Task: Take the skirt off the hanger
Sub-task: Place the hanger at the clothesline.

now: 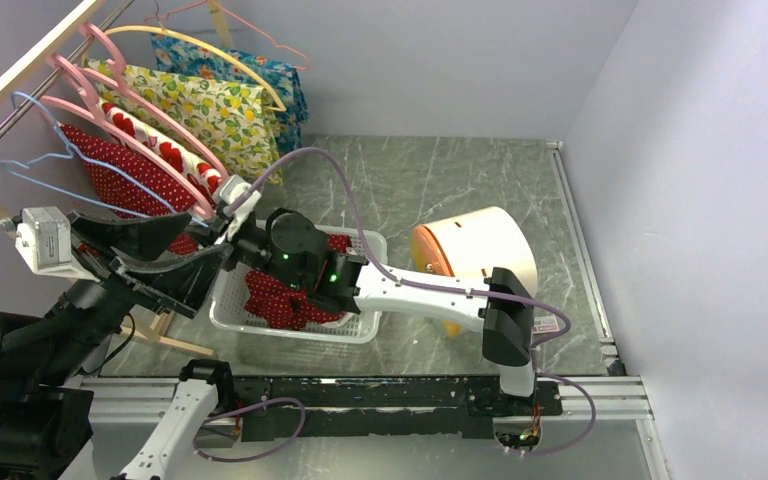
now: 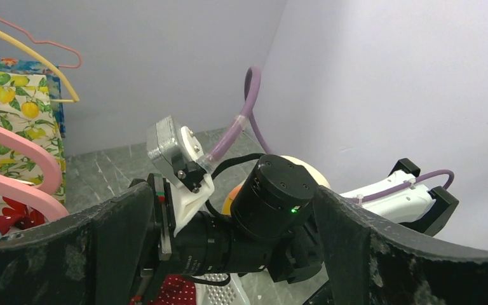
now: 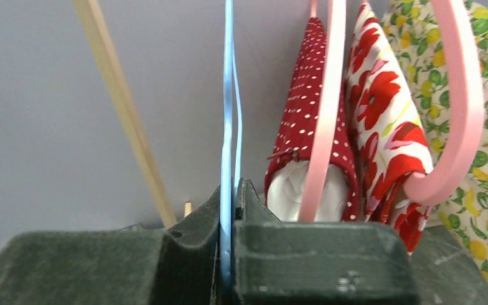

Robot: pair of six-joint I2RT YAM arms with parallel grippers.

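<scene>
A bare blue wire hanger point(image 3: 229, 95) hangs at the near end of the rack point(image 1: 63, 152), and my right gripper point(image 3: 229, 210) is shut on its lower wire. A red white-dotted skirt point(image 1: 278, 297) lies crumpled in the white basket point(image 1: 360, 330). Another red dotted skirt point(image 3: 305, 108) hangs on a pink hanger point(image 3: 325, 114) just behind the blue one. My left gripper point(image 2: 233, 194) is open with nothing in it. Its black fingers point(image 2: 381, 254) point toward the right arm's wrist point(image 2: 273, 197) above the basket's left end.
Flowered and lemon-print garments point(image 1: 210, 110) hang on pink and yellow hangers further along the rail point(image 1: 30, 100). A wooden rack post point(image 3: 127, 108) stands left of the blue hanger. A cream and orange drum point(image 1: 480, 250) lies on its side right of the basket.
</scene>
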